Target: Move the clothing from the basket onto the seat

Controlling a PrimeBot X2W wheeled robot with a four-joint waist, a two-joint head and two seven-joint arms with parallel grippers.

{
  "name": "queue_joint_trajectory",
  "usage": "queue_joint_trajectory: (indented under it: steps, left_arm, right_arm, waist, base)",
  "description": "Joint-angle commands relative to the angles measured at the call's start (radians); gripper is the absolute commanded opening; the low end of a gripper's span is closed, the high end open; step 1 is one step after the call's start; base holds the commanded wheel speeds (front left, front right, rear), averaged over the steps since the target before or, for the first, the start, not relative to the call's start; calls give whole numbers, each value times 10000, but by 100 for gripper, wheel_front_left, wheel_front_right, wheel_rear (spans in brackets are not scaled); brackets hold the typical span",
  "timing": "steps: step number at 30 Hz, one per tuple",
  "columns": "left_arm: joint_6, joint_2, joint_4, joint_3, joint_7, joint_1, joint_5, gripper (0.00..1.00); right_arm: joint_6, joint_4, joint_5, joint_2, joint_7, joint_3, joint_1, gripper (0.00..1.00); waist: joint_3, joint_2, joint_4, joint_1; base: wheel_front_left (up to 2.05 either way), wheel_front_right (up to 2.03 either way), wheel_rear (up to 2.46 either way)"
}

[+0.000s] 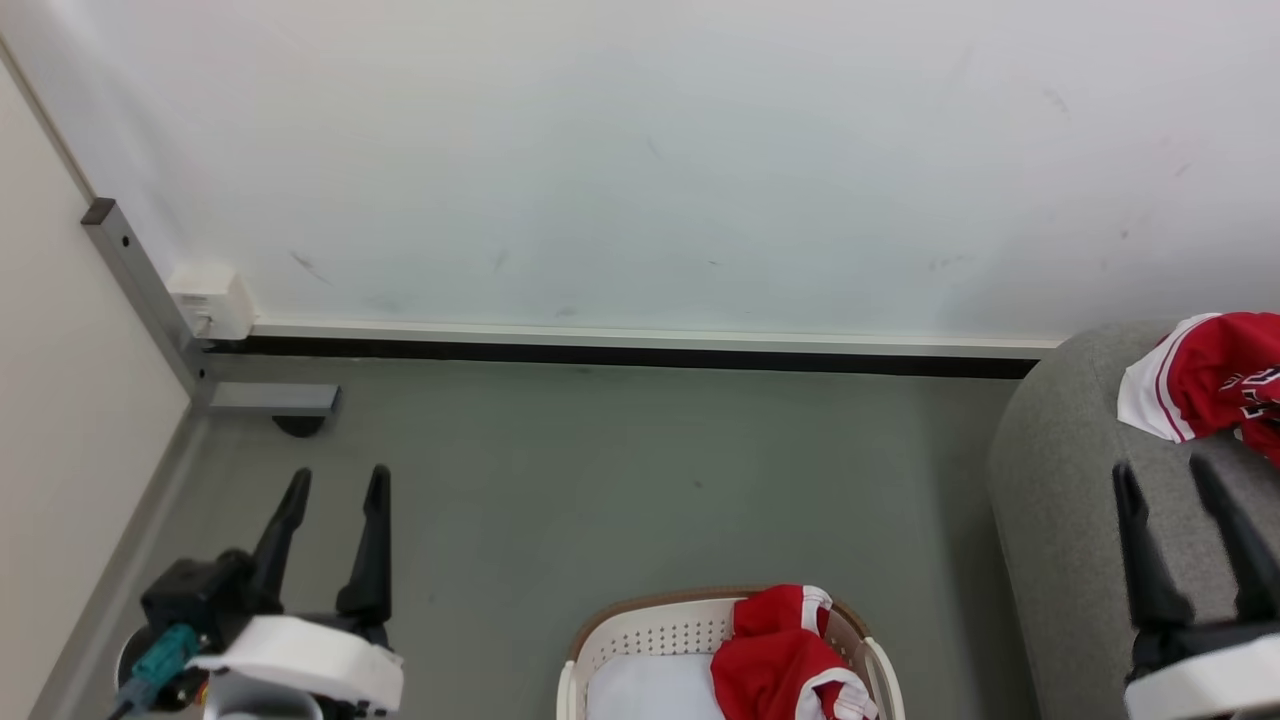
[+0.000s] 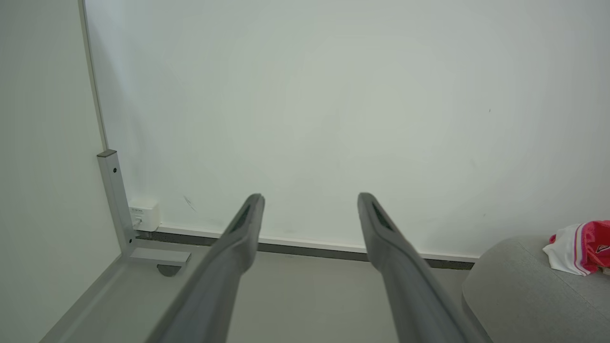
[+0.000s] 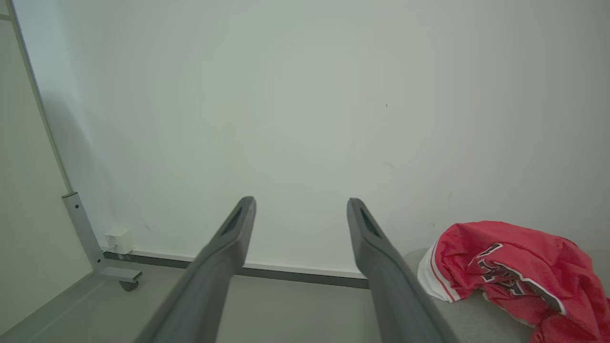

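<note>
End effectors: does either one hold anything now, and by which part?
Nothing is held. The left end effector and the right end effector are both open and empty.

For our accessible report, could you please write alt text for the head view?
A red garment lies in the white basket on the floor; a red jersey lies on the grey seat. The left gripper and right gripper stand open and empty.

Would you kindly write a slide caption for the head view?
Open, empty left claw and right claw; red jersey on the grey seat, a red garment in the laundry basket.
</note>
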Motion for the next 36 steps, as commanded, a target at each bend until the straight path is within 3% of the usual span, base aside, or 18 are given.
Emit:
queue_joint_trajectory:
  steps: [1,6,11,19,27,36]
  left_arm:
    - [-54,-178,-115,287,-1,365,384,100]
    - [-301,-1076,-432,1423,-1,1241,1282,100]
    - [-1032,-1803,-358,2211,-1,1841,2072,100]
    - [-1710,-2314,-194,2818,-1,1674,2725,100]
    - [-2020,-2574,14,3077,-1,1531,3008,100]
    - [-2232,-2640,141,2514,-1,724,3191,100]
  right_arm:
    - [-23,182,-74,170,-287,14,405,100]
    - [-23,242,-533,985,-586,-217,977,100]
    - [-23,38,-1014,1605,-583,-493,1269,100]
    - [-22,20,-1265,1701,-586,-461,1159,100]
    - [-23,92,-1372,1683,-587,-393,889,100]
    - [-22,-41,-1233,1400,-587,-339,-192,100]
  waist:
    - [-4,0,43,2]
    - [-14,0,5,2]
    - [27,0,-101,2]
    - [84,0,-154,2]
    - [164,0,-288,2]
    - [1186,0,-1046,2]
  base:
    - [0,0,0]
    - [0,0,0]
    - [0,0,0]
    - [0,0,0]
    - [0,0,0]
    - [0,0,0]
